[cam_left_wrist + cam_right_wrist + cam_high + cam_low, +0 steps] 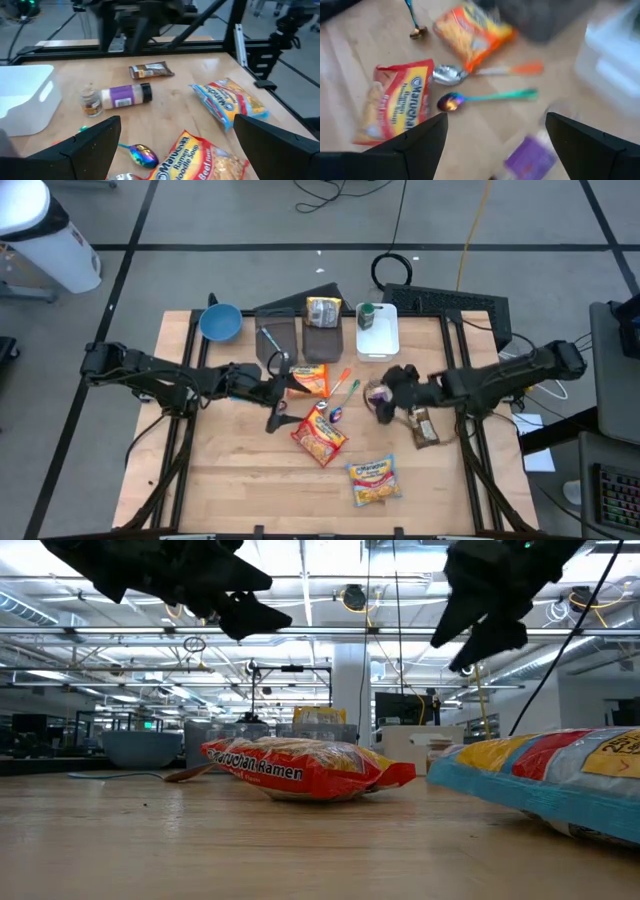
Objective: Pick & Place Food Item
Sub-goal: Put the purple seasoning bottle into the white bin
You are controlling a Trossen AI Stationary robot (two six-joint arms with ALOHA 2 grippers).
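Spoons (343,388) and a purple jar (124,95) lie by the red ramen pack (319,435) on the wooden table (230,480). Both the left gripper (281,392) and the right gripper (385,392) hang open, holding nothing.

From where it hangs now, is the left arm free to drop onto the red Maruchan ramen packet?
Probably yes. The left gripper hangs open above the table, just short of the red Maruchan ramen packet, which lies flat with nothing on top. The spoons and the orange ramen packet lie close beside it, and the right gripper is off to the side.

We see bare wood along the table's (220,480) near left side. Mid-table, ramen packets (319,437), spoons (345,388) and a purple-labelled bottle (380,395) crowd any passage.
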